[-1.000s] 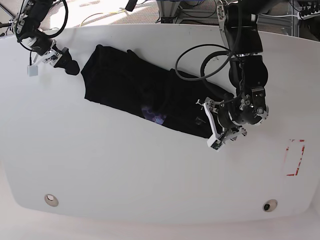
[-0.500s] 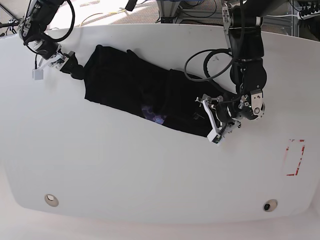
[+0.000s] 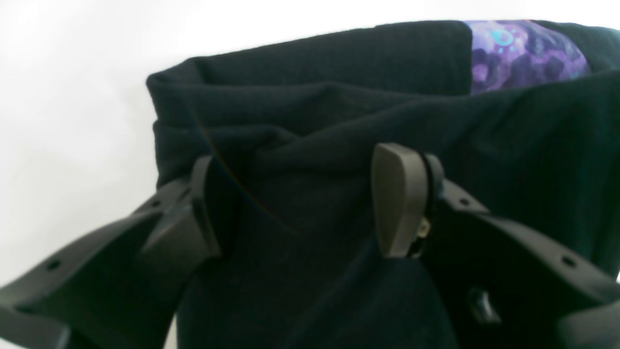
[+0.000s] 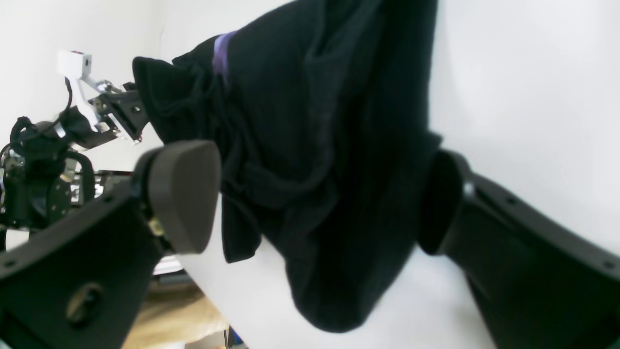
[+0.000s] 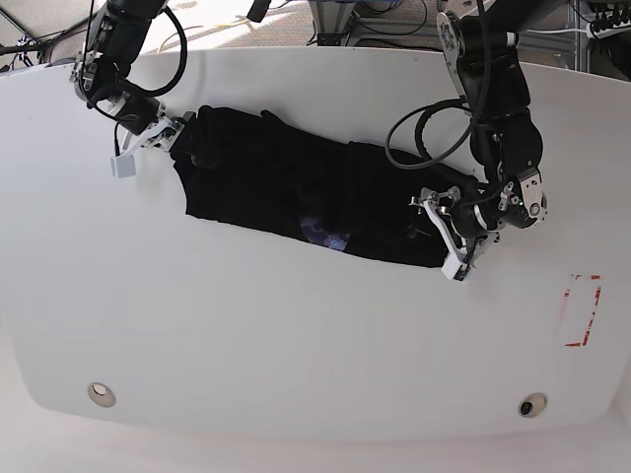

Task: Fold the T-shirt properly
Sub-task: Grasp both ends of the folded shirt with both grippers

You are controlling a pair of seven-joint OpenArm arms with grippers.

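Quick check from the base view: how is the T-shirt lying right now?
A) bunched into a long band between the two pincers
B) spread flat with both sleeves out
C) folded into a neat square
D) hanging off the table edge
A: the T-shirt stretches as a narrow dark band from the right pincer to the left pincer.
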